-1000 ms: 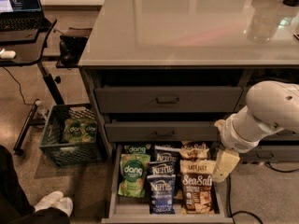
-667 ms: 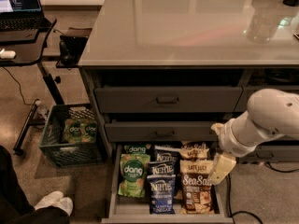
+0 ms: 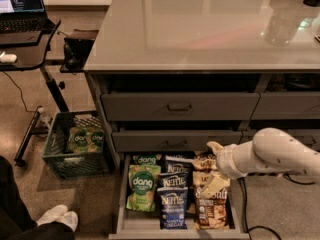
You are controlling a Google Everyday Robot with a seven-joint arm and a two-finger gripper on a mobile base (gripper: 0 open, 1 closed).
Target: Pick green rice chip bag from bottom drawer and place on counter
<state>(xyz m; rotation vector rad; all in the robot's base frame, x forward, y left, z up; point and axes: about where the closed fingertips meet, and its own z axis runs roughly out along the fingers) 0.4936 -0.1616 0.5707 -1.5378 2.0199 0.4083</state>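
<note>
Hovering lower right above grey metal drawer tray: cream gripper, jaws wide, empty, readied for crinkly green bag leftward.

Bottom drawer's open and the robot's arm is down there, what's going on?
The robot is after the green bag in the open drawer, to set on the counter. Its gripper hovers open over the brown bags on the drawer's right side, holding nothing. The green bag lies untouched on the left, beyond the Kettle bags.
</note>
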